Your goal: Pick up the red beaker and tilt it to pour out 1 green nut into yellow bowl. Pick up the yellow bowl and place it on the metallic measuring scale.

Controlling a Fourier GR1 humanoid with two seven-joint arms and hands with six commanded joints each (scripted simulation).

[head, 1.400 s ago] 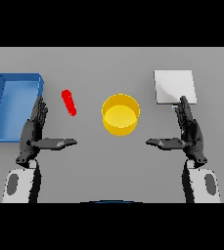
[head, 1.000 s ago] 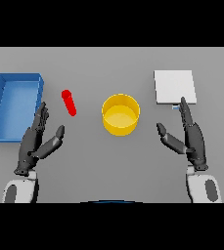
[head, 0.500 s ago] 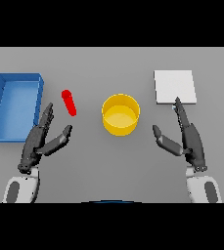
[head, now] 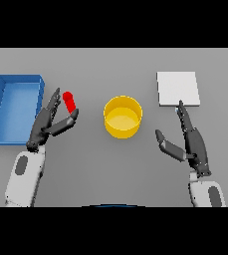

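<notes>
Left robot hand (head: 50,122) spread, fingertips just beside red beaker (head: 69,101) lying on the desk (head: 135,164) left of yellow bowl (head: 122,116); best to wrap mid-body before lifting; right robot hand (head: 187,142) open, idle below metallic measuring scale (head: 178,88).

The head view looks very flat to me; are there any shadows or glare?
Head view: light is even, with no glare on the table; the scale looks plain white; the bowl and the blue bin show soft shading inside.
</notes>
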